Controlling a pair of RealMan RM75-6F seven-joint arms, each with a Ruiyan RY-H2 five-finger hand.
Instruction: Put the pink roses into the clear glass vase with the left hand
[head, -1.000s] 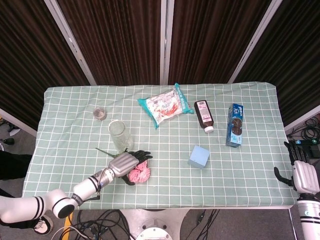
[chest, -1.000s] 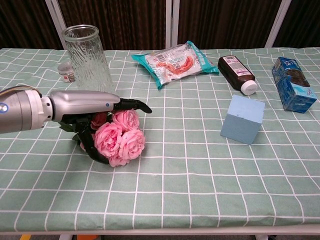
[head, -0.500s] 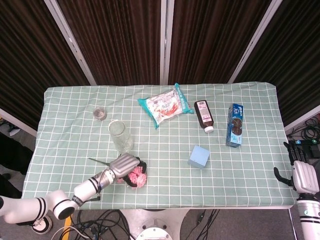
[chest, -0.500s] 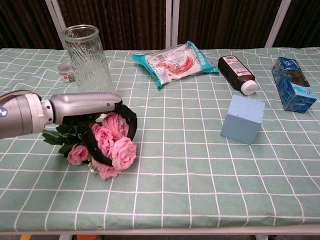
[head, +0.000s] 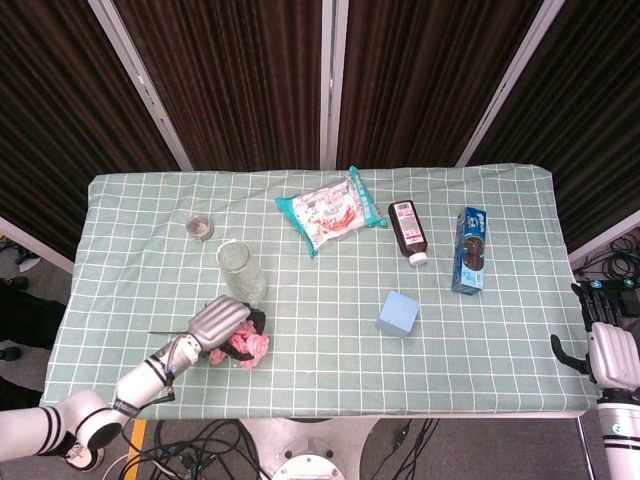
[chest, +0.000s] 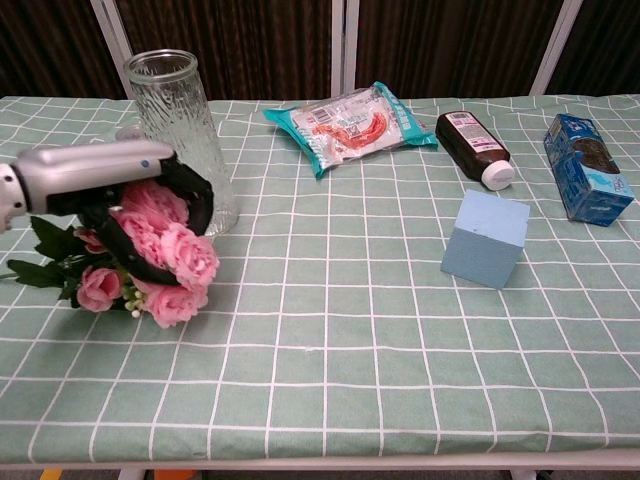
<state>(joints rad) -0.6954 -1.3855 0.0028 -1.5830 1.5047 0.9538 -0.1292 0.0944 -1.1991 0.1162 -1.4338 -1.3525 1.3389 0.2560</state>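
My left hand (head: 220, 322) grips the bunch of pink roses (head: 243, 347), its dark fingers wrapped around the blooms. In the chest view the left hand (chest: 100, 172) holds the roses (chest: 165, 258) lifted and tilted, blooms down to the right and green leaves (chest: 40, 250) trailing left. The clear ribbed glass vase (head: 241, 270) stands upright just behind the hand; in the chest view the vase (chest: 182, 110) rises right behind the bunch. Off the table's right edge my right hand (head: 608, 352) holds nothing, its fingers extended.
A small glass jar (head: 200, 227) sits behind the vase to its left. A snack bag (head: 330, 210), a brown bottle (head: 408, 230) lying down and a blue carton (head: 470, 248) lie across the back. A light blue block (head: 398, 313) stands mid-right.
My left hand has closed around the roses and carried them left and back to just in front of the vase. The right hand has not moved.
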